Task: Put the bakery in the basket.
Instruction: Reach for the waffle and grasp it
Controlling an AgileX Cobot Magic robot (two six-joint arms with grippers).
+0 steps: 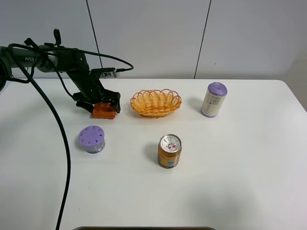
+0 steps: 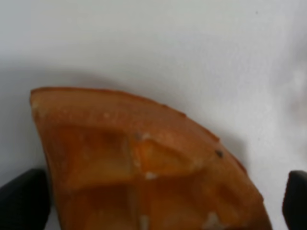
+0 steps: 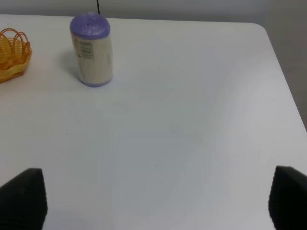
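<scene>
The bakery (image 1: 103,110), a small orange-brown waffle wedge, lies on the white table left of the basket (image 1: 156,102), an orange-yellow woven wicker oval. My left gripper (image 1: 98,102) is lowered over the waffle with its fingers open on either side of it. In the left wrist view the waffle (image 2: 144,163) fills the space between the two black fingertips (image 2: 24,201), and a small gap shows at the other fingertip. My right gripper (image 3: 153,199) is open and empty above bare table; it does not show in the exterior high view.
A purple-lidded round tub (image 1: 91,139) stands in front of the left gripper. An orange-gold drink can (image 1: 169,151) stands in front of the basket. A white cylinder with a purple top (image 1: 213,99) stands right of the basket (image 3: 12,55); it also shows in the right wrist view (image 3: 91,50).
</scene>
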